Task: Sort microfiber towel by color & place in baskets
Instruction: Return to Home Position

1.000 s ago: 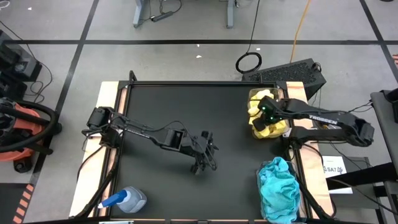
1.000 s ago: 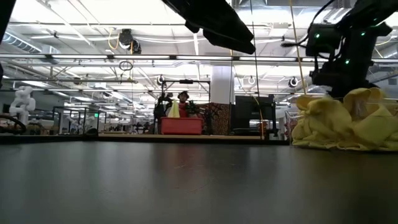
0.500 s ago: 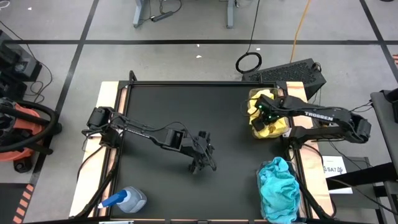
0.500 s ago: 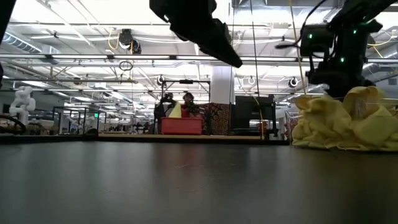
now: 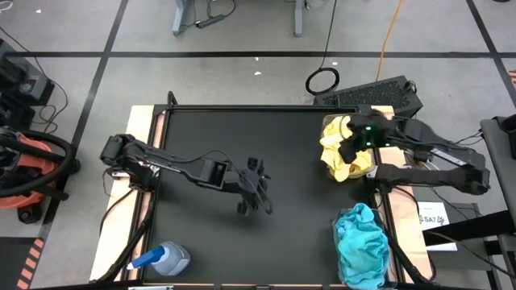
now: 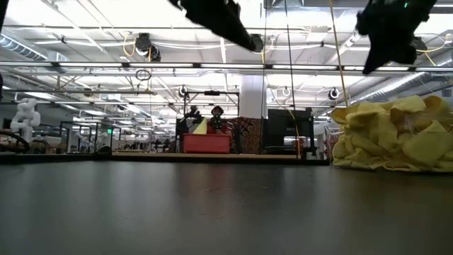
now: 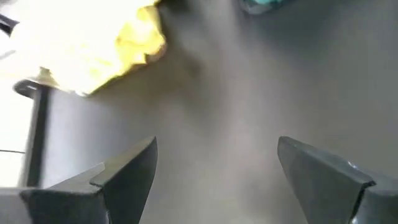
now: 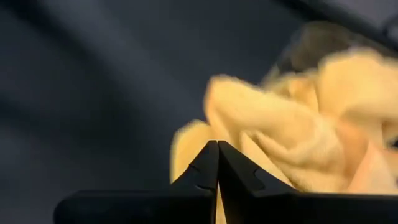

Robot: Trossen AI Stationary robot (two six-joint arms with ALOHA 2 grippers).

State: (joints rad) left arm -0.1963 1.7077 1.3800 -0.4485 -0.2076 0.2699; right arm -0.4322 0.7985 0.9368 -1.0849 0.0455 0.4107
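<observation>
The yellow microfiber towels [image 5: 345, 153] lie heaped in a clear basket [image 5: 372, 167] at the table's far right, also seen in the low view [image 6: 393, 138]. The teal towels [image 5: 363, 243] fill the other basket [image 5: 386, 256] at the near right corner. My right gripper [image 5: 353, 142] hangs shut and empty just above the yellow heap [image 8: 298, 143], raised clear of it in the low view [image 6: 386, 35]. My left gripper [image 5: 256, 188] hovers open over the bare middle of the table, its fingers wide apart [image 7: 214, 180], with nothing between them.
A blue-capped spray bottle [image 5: 161, 259] lies at the table's near left corner. The black tabletop [image 5: 242, 145] between the arms is bare. A raised black frame [image 5: 242, 108] edges the table's far side.
My right gripper has risen off the yellow heap and shifted slightly toward the table's far side, staying shut and carrying nothing. My left gripper has lifted and drifted a little toward the left and far side, still open.
</observation>
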